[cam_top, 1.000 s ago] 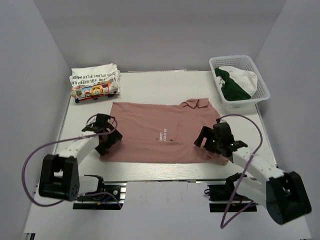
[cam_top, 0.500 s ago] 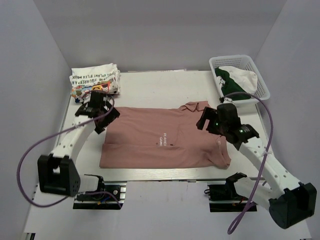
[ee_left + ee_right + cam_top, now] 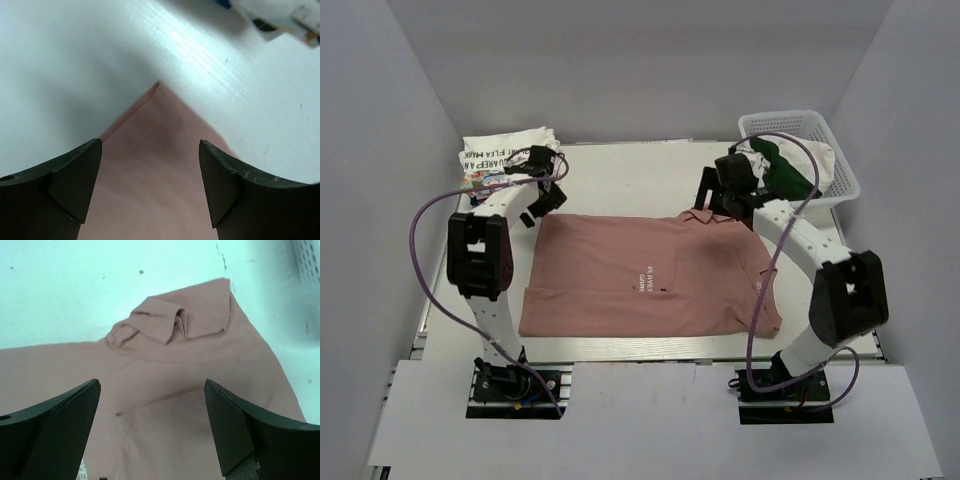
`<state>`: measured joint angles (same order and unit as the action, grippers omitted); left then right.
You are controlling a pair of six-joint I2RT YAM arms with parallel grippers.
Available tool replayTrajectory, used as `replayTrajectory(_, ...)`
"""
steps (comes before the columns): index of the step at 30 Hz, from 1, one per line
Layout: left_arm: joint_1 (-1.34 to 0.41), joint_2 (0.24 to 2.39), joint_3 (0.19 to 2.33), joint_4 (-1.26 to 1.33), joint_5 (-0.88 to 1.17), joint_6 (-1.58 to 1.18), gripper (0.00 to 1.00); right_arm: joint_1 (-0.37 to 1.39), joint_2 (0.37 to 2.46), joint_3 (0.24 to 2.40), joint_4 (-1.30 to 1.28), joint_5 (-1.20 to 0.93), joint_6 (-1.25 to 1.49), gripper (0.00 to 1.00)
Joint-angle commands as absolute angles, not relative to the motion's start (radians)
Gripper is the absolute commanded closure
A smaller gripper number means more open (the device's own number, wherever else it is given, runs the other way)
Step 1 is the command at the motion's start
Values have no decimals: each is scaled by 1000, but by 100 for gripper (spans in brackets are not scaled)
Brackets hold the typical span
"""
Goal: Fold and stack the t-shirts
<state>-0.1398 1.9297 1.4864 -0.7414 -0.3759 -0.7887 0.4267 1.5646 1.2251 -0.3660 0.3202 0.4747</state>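
A dusty-pink t-shirt (image 3: 650, 275) lies spread flat mid-table, its small chest print facing up. The white printed t-shirt (image 3: 505, 165) sits folded at the back left. Over the pink shirt's far left corner hovers my left gripper (image 3: 545, 197), open; in the left wrist view that corner (image 3: 160, 150) lies between the spread fingers (image 3: 75, 185) of the gripper (image 3: 150, 185). My right gripper (image 3: 720, 195) is open above the far right edge, where a bunched fold of pink fabric (image 3: 155, 325) lies just ahead of its empty jaws (image 3: 152, 430).
A white basket (image 3: 790, 116) at the back right holds green and white clothes (image 3: 785, 170). The right arm passes close beside it. White walls close in the table on three sides.
Both arms have swung from the pink shirt's near corners to its far edge. The shirt itself has stayed flat.
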Motion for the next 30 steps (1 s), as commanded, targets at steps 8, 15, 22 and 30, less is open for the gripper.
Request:
replayTrajectory(8, -129, 2118, 1673, -752, -446, -779, 23, 411, 1882, 1479, -342, 360, 374, 10)
replayTrajectory(15, -120, 2215, 1737, -761, -402, -790, 48, 403, 2040, 1552, -354, 397, 419, 10)
replayTrajectory(22, -120, 2204, 1658, -727, -387, -790, 100, 400, 2106, 1595, -345, 440, 431, 13)
replayTrajectory(30, -120, 2116, 1603, -689, -399, -781, 100, 385, 2085, 1557, -287, 451, 428, 89)
